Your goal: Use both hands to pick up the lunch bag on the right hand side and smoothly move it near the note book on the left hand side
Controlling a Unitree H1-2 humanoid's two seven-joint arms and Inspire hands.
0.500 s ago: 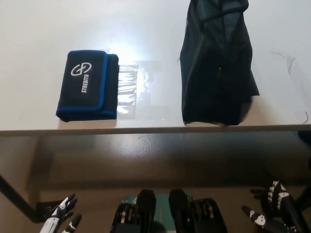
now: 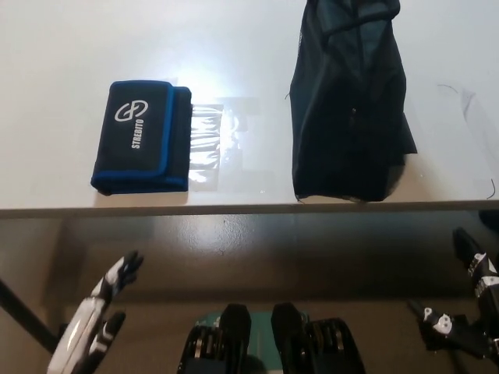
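Left hand (image 2: 93, 327) and right hand (image 2: 468, 312) below table edge (image 2: 234, 209), empty-fingered

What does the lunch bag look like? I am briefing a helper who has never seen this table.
On the white table, look to the right half near the front edge. The lunch bag is the tall, soft, plain black fabric shape running toward the back. Unlike the flat case to its left, it has no blue trim or white logo.

case (image 2: 142, 137) left on table (image 2: 62, 47), lunch bag (image 2: 348, 109) right
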